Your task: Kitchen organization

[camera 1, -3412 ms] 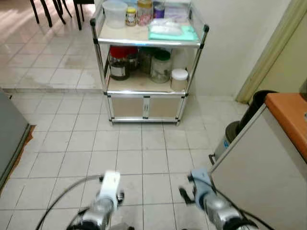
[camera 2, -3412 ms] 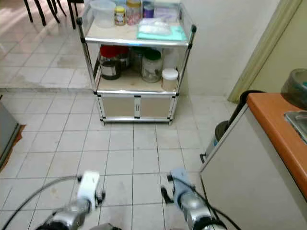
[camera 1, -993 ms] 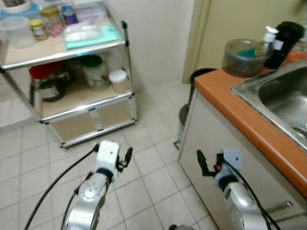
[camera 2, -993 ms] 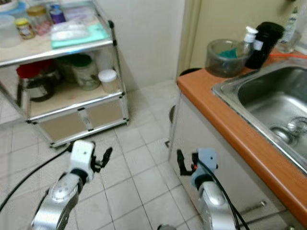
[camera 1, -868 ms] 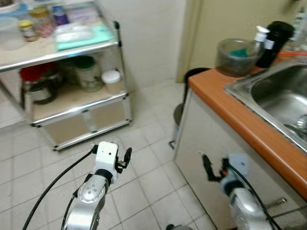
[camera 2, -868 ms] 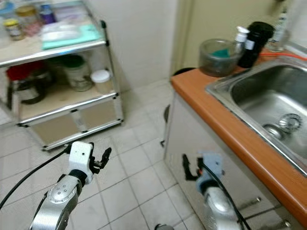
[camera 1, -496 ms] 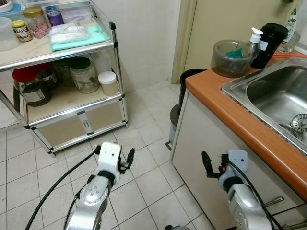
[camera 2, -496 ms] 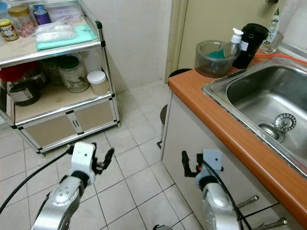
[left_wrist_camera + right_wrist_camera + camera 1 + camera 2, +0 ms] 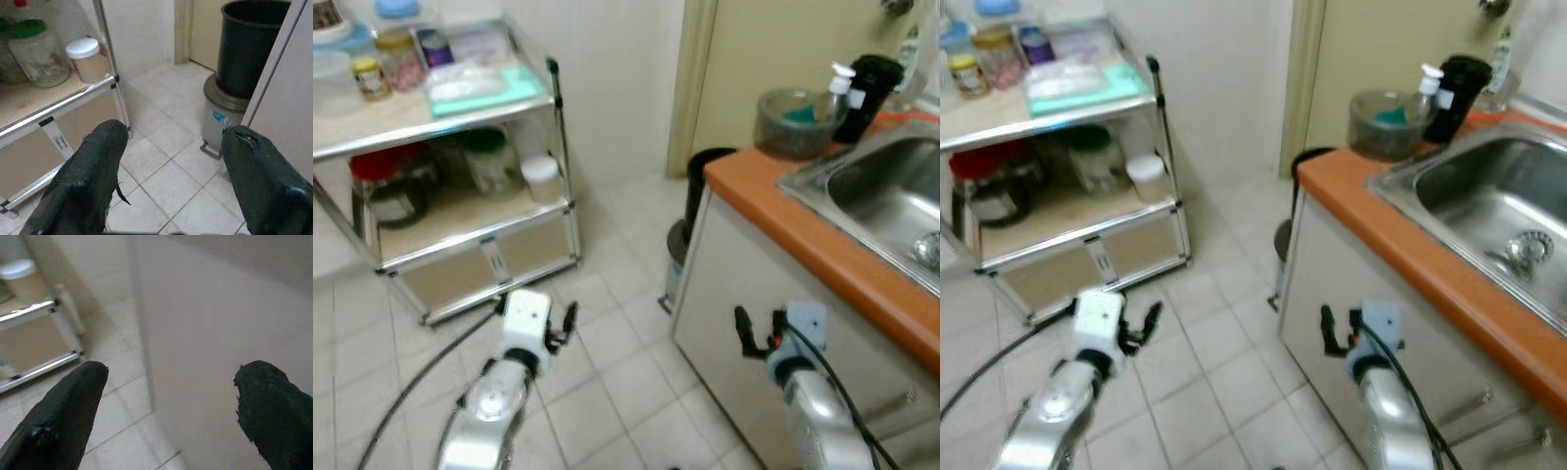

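since the earlier frames the head camera has swung right, from facing the metal shelf cart [image 9: 450, 157] square-on to taking in the orange counter [image 9: 803, 235] and the steel sink [image 9: 1489, 211]; the cart itself sits where it was, against the wall. both arms are low and carry nothing. the left gripper [image 9: 171, 161] hangs over the floor tiles near the cart's bottom rail, fingers spread wide apart. the right gripper [image 9: 166, 406] is just beside the white cabinet side [image 9: 1332, 284], fingers likewise wide apart.

the step looks like approach and survey: nothing is chosen yet. likely task items are the jars [image 9: 489, 162] on the cart's middle shelf, and the grey bowl [image 9: 1386, 122], soap pump [image 9: 1427, 88] and black bottle [image 9: 1459, 93] at the counter's far end by the door. a black bin [image 9: 252, 46] stands between cart and counter. next it probably needs to settle facing one surface and raise an arm to it.
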Available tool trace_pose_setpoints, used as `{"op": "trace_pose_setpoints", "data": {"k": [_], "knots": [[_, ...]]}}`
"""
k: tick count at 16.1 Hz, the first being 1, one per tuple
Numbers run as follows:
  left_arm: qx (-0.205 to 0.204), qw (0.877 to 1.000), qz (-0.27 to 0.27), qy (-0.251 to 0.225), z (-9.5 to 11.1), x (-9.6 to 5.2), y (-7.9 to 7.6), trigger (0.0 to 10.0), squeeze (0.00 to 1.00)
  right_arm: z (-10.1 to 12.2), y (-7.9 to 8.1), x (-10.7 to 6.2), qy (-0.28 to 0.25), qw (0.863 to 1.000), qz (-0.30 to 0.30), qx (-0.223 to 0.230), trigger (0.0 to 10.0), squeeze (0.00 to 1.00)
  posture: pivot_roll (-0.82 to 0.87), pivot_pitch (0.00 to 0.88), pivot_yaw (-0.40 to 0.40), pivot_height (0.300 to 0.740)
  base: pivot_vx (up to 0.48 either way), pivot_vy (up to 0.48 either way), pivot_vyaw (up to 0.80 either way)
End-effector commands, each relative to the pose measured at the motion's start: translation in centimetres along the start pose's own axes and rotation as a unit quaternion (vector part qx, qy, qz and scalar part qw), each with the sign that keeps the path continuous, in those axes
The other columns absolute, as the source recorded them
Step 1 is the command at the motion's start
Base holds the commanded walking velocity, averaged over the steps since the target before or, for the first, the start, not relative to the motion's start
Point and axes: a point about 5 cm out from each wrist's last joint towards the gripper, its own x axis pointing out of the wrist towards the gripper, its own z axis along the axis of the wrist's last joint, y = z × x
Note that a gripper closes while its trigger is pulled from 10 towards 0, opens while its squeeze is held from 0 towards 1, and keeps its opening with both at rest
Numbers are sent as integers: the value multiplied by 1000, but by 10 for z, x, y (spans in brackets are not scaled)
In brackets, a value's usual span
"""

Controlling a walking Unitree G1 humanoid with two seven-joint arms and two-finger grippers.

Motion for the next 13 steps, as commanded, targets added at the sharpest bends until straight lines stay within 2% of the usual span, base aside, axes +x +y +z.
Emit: {"op": "trace_pose_setpoints", "data": {"k": [1, 7, 13], "knots": [[-1, 1000, -11, -6, 3, 3, -6, 10000, 0, 3, -6, -2, -2, 1000, -5, -10, 10000, 0, -123, 0, 34, 740, 0, 0, -800], [19, 999, -28, -6, 5, 10, -12, 10000, 0, 12, -1, -2, -17, 1000, 1, -17, 10000, 0, -146, 0, 49, 740, 0, 0, -800], [7, 1000, -18, -15, 5, 10, -10, 10000, 0, 19, 1, -7, -31, 999, 6, -29, 10000, 0, -146, 0, 27, 740, 0, 0, -800]]}}
